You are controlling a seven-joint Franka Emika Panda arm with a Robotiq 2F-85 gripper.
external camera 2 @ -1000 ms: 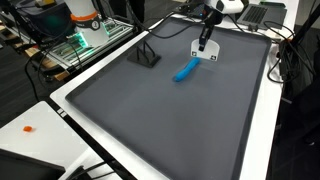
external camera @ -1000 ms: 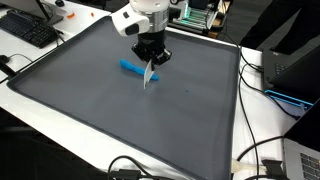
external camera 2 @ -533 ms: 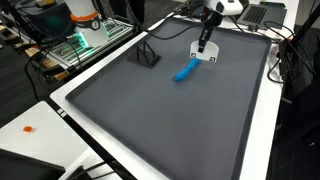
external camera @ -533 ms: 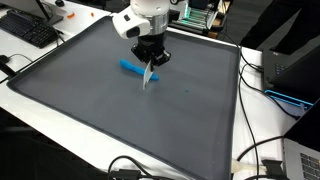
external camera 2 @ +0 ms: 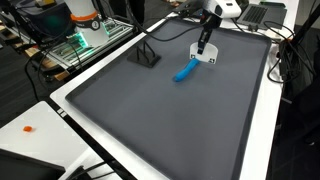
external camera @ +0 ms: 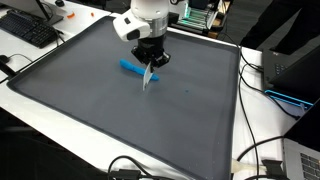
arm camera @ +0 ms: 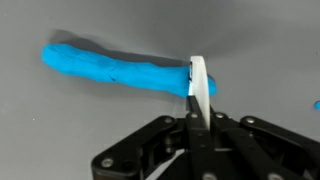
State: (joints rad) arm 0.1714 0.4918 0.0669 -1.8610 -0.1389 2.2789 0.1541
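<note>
Gripping a thin white blade [arm camera: 198,82] edge-on: jaws closed on it, blade upright over the grey table [external camera: 90,105]. Blue roll [arm camera: 110,68] lies flat on the table, and in the wrist view the blade crosses one of its ends; can't tell if they touch. Both exterior views show the roll [external camera 2: 185,70] just beside the jaws.

Nothing legible in any view: no lettering, number or brand shows on the claw [external camera: 149,70], on the card [arm camera: 198,78] it pinches, on the blue roll [arm camera: 110,68] or on the table [external camera: 90,115].
</note>
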